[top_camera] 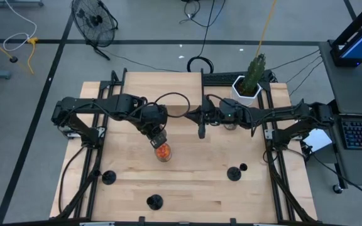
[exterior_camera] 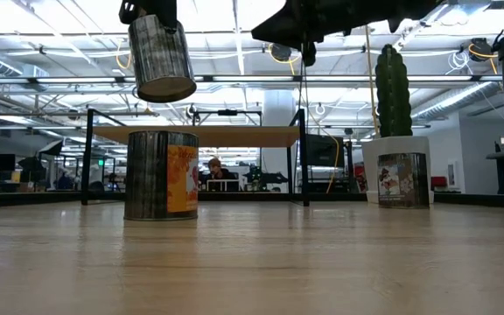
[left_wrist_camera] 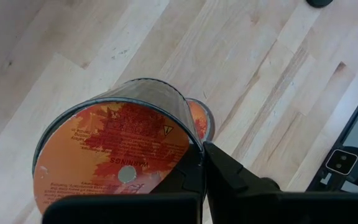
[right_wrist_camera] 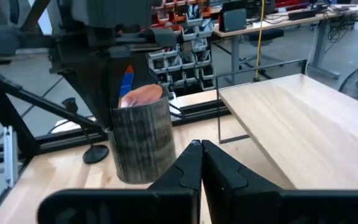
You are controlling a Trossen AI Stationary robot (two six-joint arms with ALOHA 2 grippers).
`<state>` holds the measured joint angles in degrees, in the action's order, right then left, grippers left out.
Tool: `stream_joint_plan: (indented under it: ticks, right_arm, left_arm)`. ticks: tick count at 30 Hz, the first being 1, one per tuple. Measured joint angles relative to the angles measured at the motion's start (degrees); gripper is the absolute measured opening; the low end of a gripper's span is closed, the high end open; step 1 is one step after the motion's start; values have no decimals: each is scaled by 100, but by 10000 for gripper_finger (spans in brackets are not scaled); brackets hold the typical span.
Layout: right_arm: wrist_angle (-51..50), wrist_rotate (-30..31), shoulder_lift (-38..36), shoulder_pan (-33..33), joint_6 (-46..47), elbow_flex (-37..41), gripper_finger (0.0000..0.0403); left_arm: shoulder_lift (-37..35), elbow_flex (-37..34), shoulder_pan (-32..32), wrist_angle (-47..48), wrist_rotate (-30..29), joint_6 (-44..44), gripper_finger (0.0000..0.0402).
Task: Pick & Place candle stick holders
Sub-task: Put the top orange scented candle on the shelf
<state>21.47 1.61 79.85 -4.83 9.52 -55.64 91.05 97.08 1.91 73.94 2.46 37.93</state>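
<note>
above table centre, left gripper (top_camera: 160,139) clamps candle jar (top_camera: 163,151); right gripper (top_camera: 201,133) pinched shut, holding nothing.

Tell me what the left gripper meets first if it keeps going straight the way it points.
The left gripper points down, shut on the held tin. That tin would likely land first on the second tin standing on the table right beneath, though depth is unclear.

A raised tin (exterior_camera: 160,57) with an orange label hangs right over a second tin (exterior_camera: 161,175) standing on the wooden table (top_camera: 187,182). Far right, a cactus (top_camera: 254,70) sits in its white pot (exterior_camera: 370,166), a third tin (exterior_camera: 402,180) just beside it.
</note>
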Motion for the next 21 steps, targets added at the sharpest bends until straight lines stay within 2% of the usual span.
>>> stream_joint_plan:
  ticks: [8,14,18,21]
  right_arm:
    - [-76,117,0,45,237,4,3]
    - [-60,-601,34,45,385,4,4]
    - [49,-872,211,45,480,16,11]
    - [296,-950,423,62,451,-6,30]
  left_arm:
    - [0,0,0,1,0,-31,1]
    - [0,0,0,-1,0,-35,1]
    - [0,0,0,-9,0,-38,1]
    - [0,0,0,-67,0,-81,1]
